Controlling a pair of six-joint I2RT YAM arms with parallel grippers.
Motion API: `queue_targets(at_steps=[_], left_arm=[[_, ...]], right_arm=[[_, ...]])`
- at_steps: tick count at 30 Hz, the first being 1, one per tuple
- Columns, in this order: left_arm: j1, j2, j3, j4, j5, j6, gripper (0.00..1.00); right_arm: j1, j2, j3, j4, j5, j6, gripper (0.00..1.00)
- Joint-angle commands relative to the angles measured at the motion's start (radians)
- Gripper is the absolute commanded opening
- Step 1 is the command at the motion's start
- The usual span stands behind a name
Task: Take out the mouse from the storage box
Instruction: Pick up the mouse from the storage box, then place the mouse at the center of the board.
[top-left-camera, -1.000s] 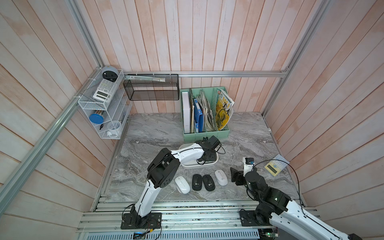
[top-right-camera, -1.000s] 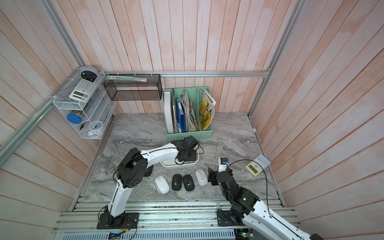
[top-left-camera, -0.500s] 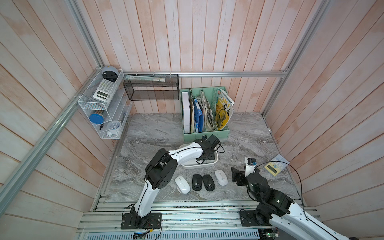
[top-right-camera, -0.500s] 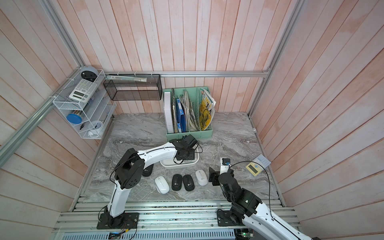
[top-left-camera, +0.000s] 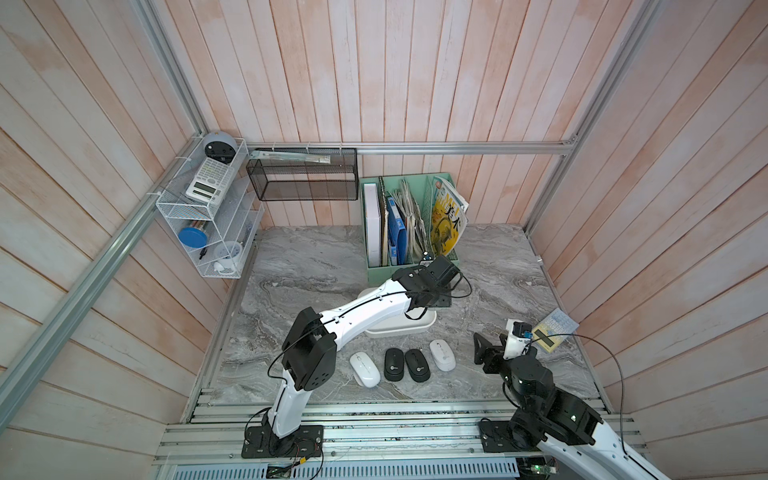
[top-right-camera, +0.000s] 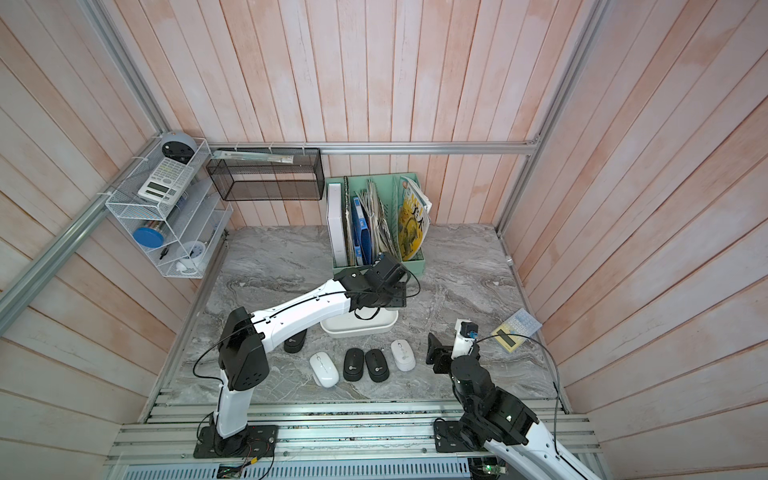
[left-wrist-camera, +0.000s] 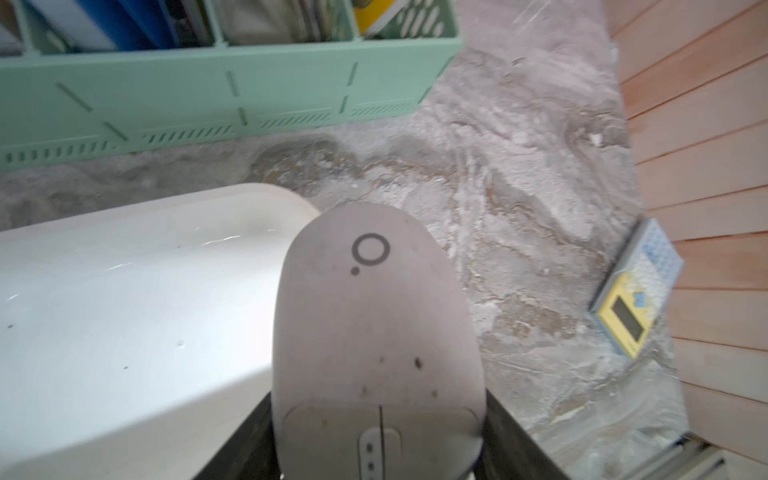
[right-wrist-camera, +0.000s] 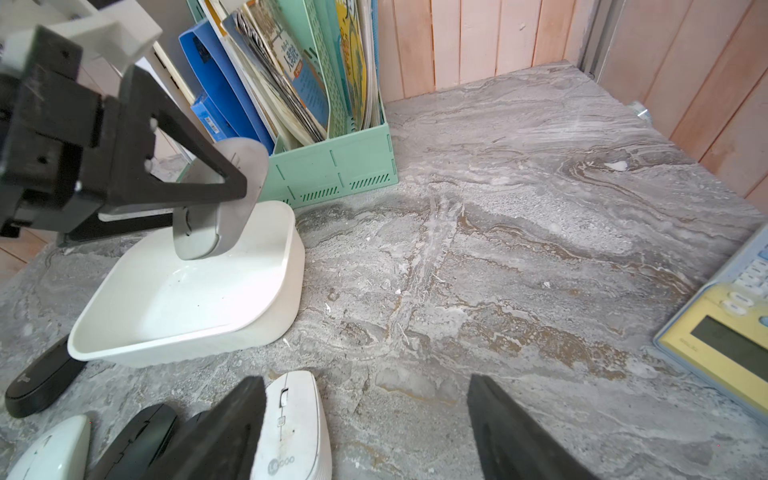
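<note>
Left jaws: closed on the 2 sides of the grey rounded plastic mouse (left-wrist-camera: 374, 324) with a dark ring mark on its back
Grey mouse: held up and tilted over the shallow white plastic storage box (right-wrist-camera: 266, 328), at the end nearest the mint-green plastic file organizer (top-left-camera: 376, 274)
Storage box: sits on the grey marble-look surface (top-left-camera: 316, 266)
Row in front of the box: 4 mice side by side, a long white mouse (top-left-camera: 365, 369), a black mouse (top-left-camera: 394, 364), a second black mouse (top-left-camera: 417, 365), a short white mouse (top-left-camera: 442, 355)
Third black mouse (top-right-camera: 295, 344): beside the box, partly under the white left arm (top-right-camera: 299, 311)
Right jaws: wide open, holding nothing, well above the surface, just beside the short white mouse
Yellow and blue calculator (top-left-camera: 552, 332): by the wooden wall, well apart from the box
</note>
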Motion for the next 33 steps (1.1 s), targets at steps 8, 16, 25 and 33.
queue_targets(at_steps=[8,16,25,33], left_arm=[[-0.056,0.229,0.274,-0.088,0.06,0.011,0.58],[-0.06,0.373,0.405,-0.116,0.107,-0.002,0.58],[-0.06,0.464,0.463,-0.127,0.138,-0.013,0.58],[-0.059,0.519,0.489,-0.133,0.166,-0.022,0.58]], right_arm=[[-0.005,-0.099,-0.024,-0.069,0.057,0.014,0.83],[-0.005,-0.098,-0.022,-0.072,0.064,0.015,0.84],[-0.005,-0.098,-0.022,-0.07,0.07,0.017,0.84],[-0.005,-0.099,-0.02,-0.075,0.075,0.02,0.84]])
